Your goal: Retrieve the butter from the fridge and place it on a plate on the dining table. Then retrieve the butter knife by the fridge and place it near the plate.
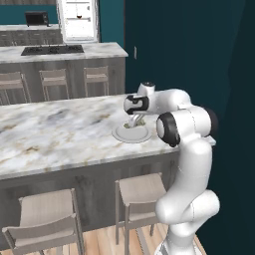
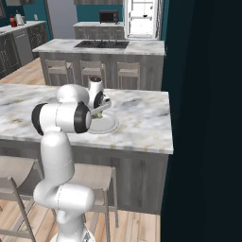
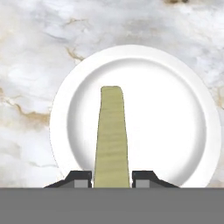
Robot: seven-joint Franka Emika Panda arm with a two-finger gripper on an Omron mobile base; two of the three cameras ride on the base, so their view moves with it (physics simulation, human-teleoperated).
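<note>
Hand view has the butter pinched between both fingertips, pointing to 12 o'clock over the plate; left base view adds the stools below the dining table.

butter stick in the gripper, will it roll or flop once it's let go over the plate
The butter probably won't roll: it looks like a flat-sided rectangular stick. It seems stiff, jutting straight out from between the fingertips of the gripper with no visible sag. Held above the middle of the plate, it would likely tip flat and stay inside the raised rim.
</note>
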